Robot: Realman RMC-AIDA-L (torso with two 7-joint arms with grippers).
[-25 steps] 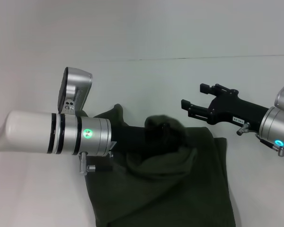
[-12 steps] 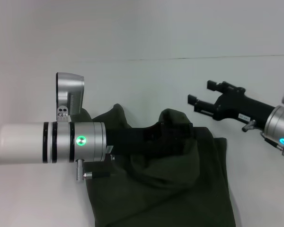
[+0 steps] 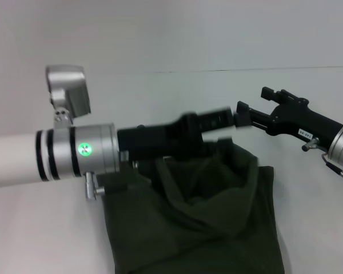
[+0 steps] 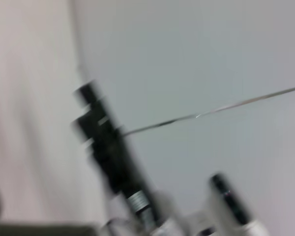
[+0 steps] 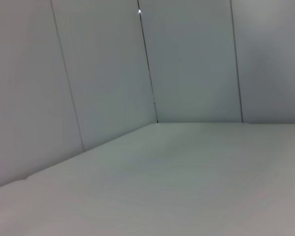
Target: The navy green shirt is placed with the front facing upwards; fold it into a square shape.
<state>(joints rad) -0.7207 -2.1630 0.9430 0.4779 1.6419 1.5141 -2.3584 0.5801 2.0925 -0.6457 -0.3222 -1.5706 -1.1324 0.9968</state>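
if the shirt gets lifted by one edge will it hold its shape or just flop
Likely flop: the shirt already lies bunched in soft, uneven folds near the left gripper. It probably drapes and sags from any grip point. It looks light, so pushing it would likely wrinkle it rather than slide it flat.

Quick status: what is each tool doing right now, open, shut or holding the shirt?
Left tool: above the navy green shirt, blurred; grip cannot be told.
Right tool: open, holding nothing, beyond the shirt's far right edge.
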